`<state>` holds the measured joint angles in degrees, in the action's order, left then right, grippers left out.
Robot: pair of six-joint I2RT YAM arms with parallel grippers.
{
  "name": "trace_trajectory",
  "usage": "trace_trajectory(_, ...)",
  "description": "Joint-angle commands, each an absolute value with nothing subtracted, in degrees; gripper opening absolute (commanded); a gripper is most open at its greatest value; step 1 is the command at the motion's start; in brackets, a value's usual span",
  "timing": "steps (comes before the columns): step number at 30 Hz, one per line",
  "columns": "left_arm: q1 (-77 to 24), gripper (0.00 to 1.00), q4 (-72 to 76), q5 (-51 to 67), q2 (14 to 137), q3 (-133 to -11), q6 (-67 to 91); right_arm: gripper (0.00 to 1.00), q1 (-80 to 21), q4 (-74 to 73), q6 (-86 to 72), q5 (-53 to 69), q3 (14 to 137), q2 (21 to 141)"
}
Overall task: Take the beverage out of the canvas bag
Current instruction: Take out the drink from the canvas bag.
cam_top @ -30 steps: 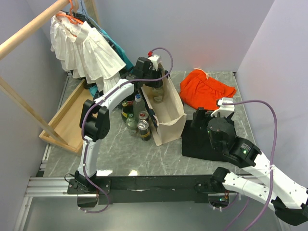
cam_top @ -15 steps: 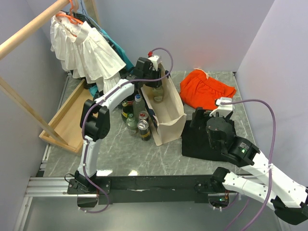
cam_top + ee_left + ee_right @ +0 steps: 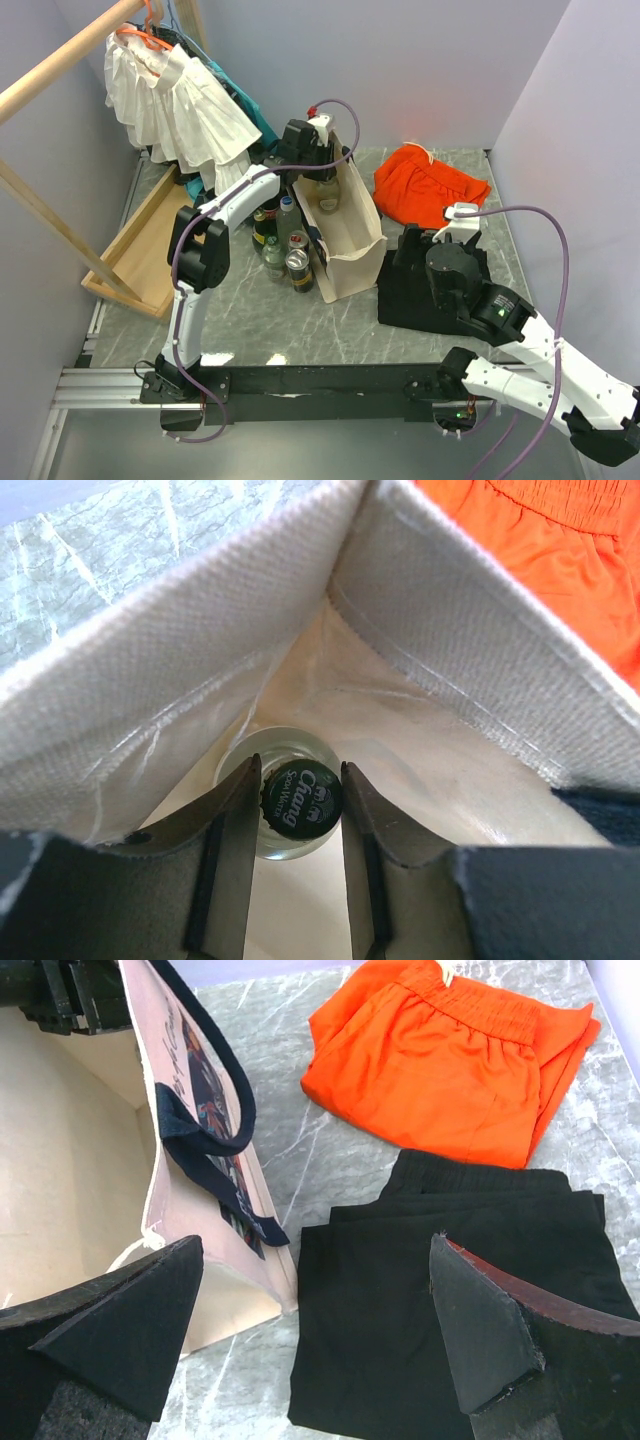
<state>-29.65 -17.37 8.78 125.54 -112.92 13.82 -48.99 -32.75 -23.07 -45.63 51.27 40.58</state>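
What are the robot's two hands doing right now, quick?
Left gripper: closed on the bottle inside the canvas bag.
Right gripper: open, holding nothing.

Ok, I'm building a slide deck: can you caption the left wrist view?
Inside the canvas bag, the left claw grips the Chang-capped bottle by its cap.

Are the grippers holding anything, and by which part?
The left gripper pinches the bottle by its cap, inside the canvas bag. The right gripper holds nothing.
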Motion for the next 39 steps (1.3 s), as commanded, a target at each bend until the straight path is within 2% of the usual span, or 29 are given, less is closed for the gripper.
trace_trajectory(1, -29.4, 0.27, -16.3, 8.4, 126.0, -113.2, 14.1, 1.00, -49.1, -30.5, -22.9, -46.8, 51.2, 40.3)
trace_trajectory(3, -29.4, 0.22, -16.6, 8.3, 125.9, -113.3, 14.1, 1.00, -49.2, -30.3, -22.9, -46.8, 51.2, 40.4)
trace_trajectory(6, -29.4, 0.01, -18.0, 8.5, 126.4, -114.8, 14.1, 1.00, -49.2, -30.3, -22.9, -46.7, 51.3, 40.5)
trace_trajectory(11, -30.1, 0.01, -26.3, 10.7, 129.5, -122.8, 11.6, 1.00, -49.2, -30.2, -22.9, -46.5, 51.4, 40.9)
trace_trajectory(17, -30.4, 0.01, -23.5, 11.9, 124.5, -117.9, 10.7, 1.00, -49.2, -30.1, -22.7, -46.1, 51.8, 41.4)
trace_trajectory(39, -33.0, 0.01, -27.8, 12.7, 121.0, -122.9, 8.2, 1.00, -49.2, -30.9, -24.1, -45.4, 51.9, 41.1)
